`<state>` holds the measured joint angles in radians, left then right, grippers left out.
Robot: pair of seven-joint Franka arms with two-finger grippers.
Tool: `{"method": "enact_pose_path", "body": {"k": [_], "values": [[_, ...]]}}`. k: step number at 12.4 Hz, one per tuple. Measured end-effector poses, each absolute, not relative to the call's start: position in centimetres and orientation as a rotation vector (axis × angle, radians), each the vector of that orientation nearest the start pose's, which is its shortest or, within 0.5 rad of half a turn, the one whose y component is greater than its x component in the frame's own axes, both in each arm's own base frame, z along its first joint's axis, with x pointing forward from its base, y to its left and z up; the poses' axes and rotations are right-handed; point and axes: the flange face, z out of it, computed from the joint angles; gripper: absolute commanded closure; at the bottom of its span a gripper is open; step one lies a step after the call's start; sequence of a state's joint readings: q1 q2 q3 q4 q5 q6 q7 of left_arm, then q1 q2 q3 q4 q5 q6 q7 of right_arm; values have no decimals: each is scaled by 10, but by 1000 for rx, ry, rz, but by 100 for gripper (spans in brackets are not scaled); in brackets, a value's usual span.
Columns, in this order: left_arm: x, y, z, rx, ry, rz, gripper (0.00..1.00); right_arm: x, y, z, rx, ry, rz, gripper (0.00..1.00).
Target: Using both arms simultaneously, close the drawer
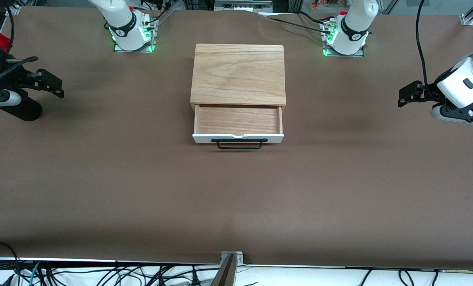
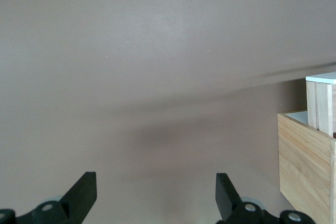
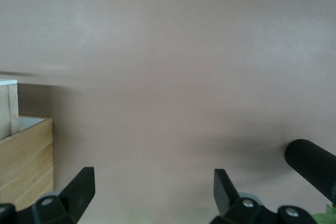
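While both arms hang out at the table ends, the middle is wide open. Oak box (image 1: pixel 238 74) sits mid-table, between the two arm bases and a bit nearer the front camera than them. Drawer (image 1: pixel 238 123) is pulled out toward the front camera, white front panel (image 1: pixel 238 138) and black bar handle (image 1: pixel 239 143) facing that camera. Drawer's long axis runs arm-end to arm-end; slide direction is camera-to-bases. Tray looks bare wood inside.

Left gripper (image 1: pixel 406 95) is over the brown table cover (image 1: pixel 236 198) at the left arm's end, well apart from the box, fingers spread wide, holding nothing. Left wrist view shows both fingertips (image 2: pixel 84 190) parted with bare cover between them and the box side at the frame edge.

Right gripper (image 1: pixel 54 85) is over the right arm's end, also well clear of the box, fingers wide apart and empty per the right wrist view (image 3: pixel 152 192). A black cylinder (image 1: pixel 24 108) is beside it.

Bare cover lies all around the drawer front.
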<state>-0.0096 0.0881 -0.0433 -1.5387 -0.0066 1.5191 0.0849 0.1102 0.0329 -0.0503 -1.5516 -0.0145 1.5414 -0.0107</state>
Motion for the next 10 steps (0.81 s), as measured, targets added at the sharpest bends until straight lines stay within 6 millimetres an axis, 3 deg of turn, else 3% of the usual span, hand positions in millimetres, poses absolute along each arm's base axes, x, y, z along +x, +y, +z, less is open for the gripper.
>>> {"method": "enact_pose_path", "body": {"k": [10], "values": [[572,-31,585,-3140,220,190,0,560,33,609,-3156,-105,83,0]]}}
